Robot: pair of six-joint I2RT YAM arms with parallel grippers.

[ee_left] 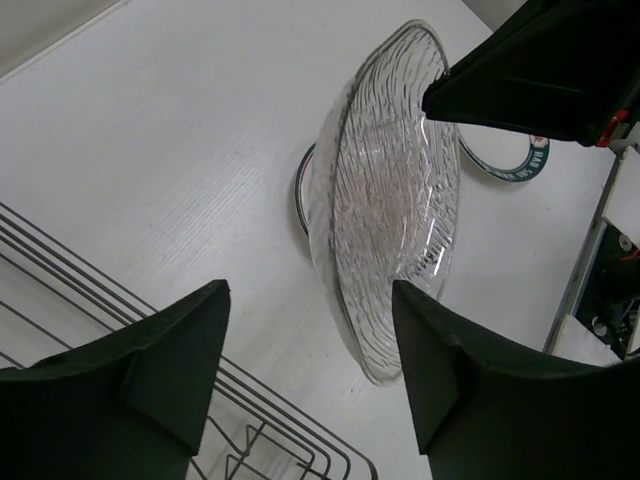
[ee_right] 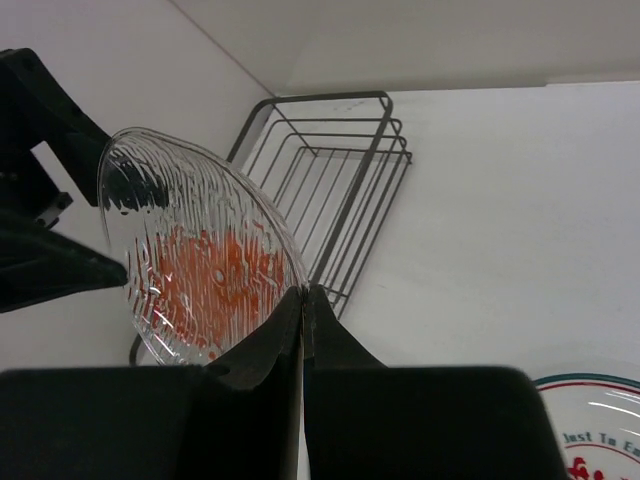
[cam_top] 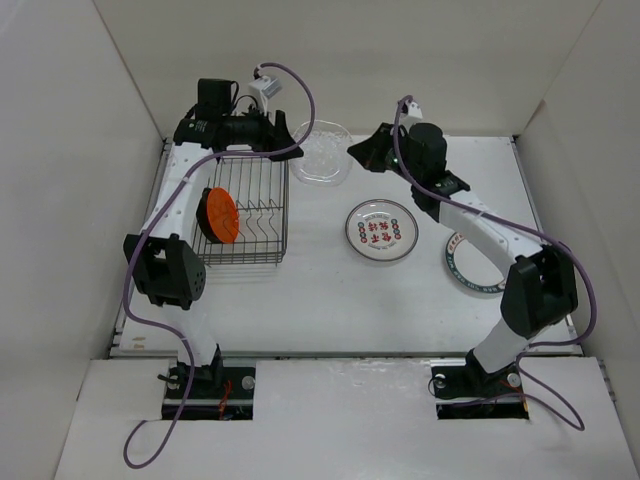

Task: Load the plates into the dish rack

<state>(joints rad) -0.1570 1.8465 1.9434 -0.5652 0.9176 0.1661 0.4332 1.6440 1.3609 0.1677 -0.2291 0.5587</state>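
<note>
My right gripper [cam_top: 354,151] is shut on the rim of the clear glass plate [cam_top: 322,152] and holds it tilted on edge, off the table, just right of the dish rack's [cam_top: 247,215] far end. The right wrist view shows its jaws [ee_right: 303,296] pinching the plate [ee_right: 190,255]. My left gripper [cam_top: 292,142] is open at the plate's other side. In the left wrist view the plate's [ee_left: 390,200] lower edge lies between its open fingers [ee_left: 310,370], apart from both. The orange plate [cam_top: 218,215] stands upright in the rack. The black plate stands just left of it.
The white plate with red characters [cam_top: 381,230] lies flat mid-table. The green-rimmed plate [cam_top: 468,268] lies to its right, partly under my right arm. White walls close in the table at the left, back and right.
</note>
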